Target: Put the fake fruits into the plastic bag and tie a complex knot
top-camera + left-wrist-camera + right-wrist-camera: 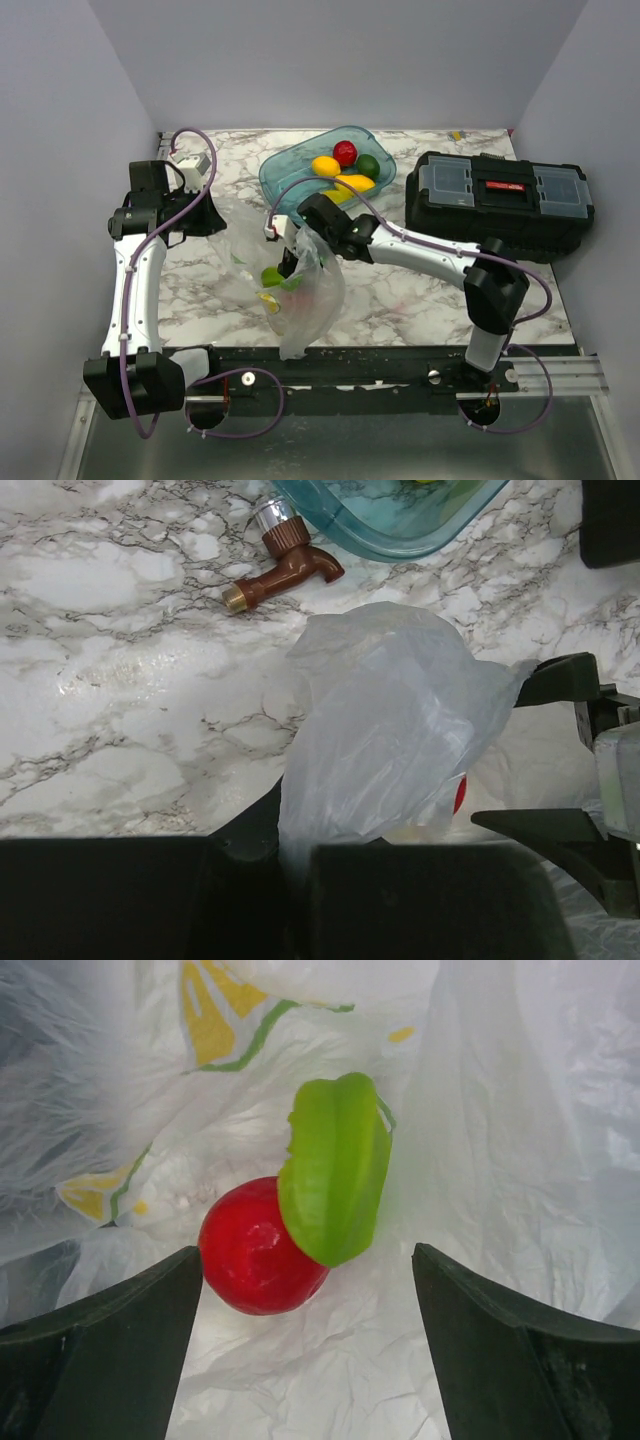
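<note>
The left fingers (430,900) are shut tight on the edge of the printed bag (305,295), which sags on the marble surface (400,300) between the 2 arms. The right fingers (100,1350) stand wide apart inside its mouth, holding nothing, above 1 red fruit (255,1255) and 1 green fruit (335,1180) touching each other. Further right, a teal tub (283,183) holds 5 more fruits (326,166).

One plastic bag (305,300) stands at the near middle of the table (400,290). Two fruits show inside it: one red ball (255,1260) and one green ridged fruit (335,1185). One teal tub (275,175) farther back holds five more: three yellow fruits (325,166), one red fruit (345,152) and one green fruit (369,166). There is one black toolbox (500,195) on the right and one brown tap (285,570).
</note>
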`<state>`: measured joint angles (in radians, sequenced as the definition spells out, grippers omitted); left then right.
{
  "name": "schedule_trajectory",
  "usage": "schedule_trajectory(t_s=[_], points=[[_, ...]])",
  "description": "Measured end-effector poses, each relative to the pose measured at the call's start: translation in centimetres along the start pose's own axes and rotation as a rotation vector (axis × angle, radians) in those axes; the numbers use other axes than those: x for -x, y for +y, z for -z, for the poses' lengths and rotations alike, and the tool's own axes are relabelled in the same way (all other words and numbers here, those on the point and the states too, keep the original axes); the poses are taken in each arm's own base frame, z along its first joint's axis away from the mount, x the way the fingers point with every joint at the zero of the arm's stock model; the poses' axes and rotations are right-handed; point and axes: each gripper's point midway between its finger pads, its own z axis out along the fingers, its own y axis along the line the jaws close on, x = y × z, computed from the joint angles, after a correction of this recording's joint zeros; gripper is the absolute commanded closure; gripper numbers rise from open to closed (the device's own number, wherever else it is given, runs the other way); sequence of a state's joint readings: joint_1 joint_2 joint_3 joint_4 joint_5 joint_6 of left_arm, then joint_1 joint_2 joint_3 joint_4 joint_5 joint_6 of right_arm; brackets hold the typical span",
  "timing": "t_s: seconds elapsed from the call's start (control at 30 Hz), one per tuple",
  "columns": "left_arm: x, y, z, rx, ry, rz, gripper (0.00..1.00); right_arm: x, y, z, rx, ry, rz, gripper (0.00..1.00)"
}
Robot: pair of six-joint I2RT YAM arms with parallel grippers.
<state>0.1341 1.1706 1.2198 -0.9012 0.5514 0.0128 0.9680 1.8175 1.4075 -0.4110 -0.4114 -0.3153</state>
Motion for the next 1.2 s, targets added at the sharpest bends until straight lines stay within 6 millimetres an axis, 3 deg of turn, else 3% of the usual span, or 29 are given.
schedule_trajectory(t_s=[0.17,0.27,0.4,0.53,0.67,0.73,0.8,0.93,1.07,1.2], points=[[0.1,0.1,0.0,0.001,-0.003,-0.001,1.00,2.6,0.0,1.6,-0.013,-0.064,0.026,0.02],[0.1,0.1,0.0,0.001,-0.003,-0.001,1.00,6.0,-0.6,3.9,-0.048,-0.154,0.052,0.02],[0.1,0.0,0.0,-0.003,-0.003,-0.002,1.00,11.9,-1.9,8.3,-0.101,-0.335,0.069,0.02],[0.0,0.0,0.0,-0.005,-0.003,-0.001,1.00,16.6,-5.4,13.7,-0.171,-0.511,0.025,0.01],[0.0,-0.2,0.2,-0.005,-0.009,-0.005,1.00,17.9,-11.6,18.3,-0.287,-0.599,-0.065,0.01],[0.0,-0.2,0.3,-0.007,-0.011,-0.006,1.00,17.5,-15.5,19.3,-0.370,-0.601,-0.111,0.01],[0.0,-0.3,0.3,-0.008,-0.013,-0.007,1.00,15.7,-19.5,19.1,-0.457,-0.565,-0.165,0.01],[0.1,-0.4,0.3,-0.012,-0.013,-0.007,1.00,8.5,-24.8,14.9,-0.540,-0.378,-0.285,0.01],[0.1,-0.5,0.3,-0.020,-0.014,-0.006,1.00,0.8,-26.9,10.1,-0.542,-0.168,-0.370,0.01],[0.1,-0.6,0.3,-0.025,-0.014,-0.006,1.00,-3.6,-27.4,7.6,-0.533,-0.043,-0.385,0.01]])
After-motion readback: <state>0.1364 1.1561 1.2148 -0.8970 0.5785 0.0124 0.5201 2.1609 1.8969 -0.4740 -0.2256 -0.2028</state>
